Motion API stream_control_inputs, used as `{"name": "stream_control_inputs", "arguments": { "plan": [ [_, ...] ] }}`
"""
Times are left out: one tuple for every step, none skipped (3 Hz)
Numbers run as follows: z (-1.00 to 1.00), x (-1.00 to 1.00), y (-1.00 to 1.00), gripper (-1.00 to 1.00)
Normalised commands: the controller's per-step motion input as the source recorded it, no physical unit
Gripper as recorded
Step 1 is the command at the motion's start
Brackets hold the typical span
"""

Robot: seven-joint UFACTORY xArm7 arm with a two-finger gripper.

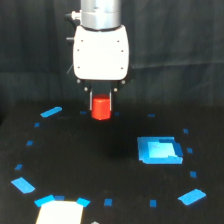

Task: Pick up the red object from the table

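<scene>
The red object (101, 108) is a small bright red-orange block. It sits between the two dark fingers of my gripper (101, 102), which hangs straight down under the white gripper body (101, 52). The fingers close on the block's upper sides. The block's lower end shows below the fingertips, over the far middle of the black table (100, 165). I cannot tell whether the block rests on the table or hangs just above it.
A bright blue rectangle (159, 150) lies on the exterior view's right. Small blue tape marks ring the table, with larger ones at the far left (51, 111), near left (22, 184) and near right (192, 197). A white patch (60, 212) sits at the bottom edge.
</scene>
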Motion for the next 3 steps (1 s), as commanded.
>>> {"name": "stream_control_inputs", "arguments": {
  "plan": [
    [-1.00,0.74,-0.80,-0.68],
    [-1.00,0.40,-0.81,-1.00],
    [0.20,-0.03,0.80,-1.00]
  ]
}}
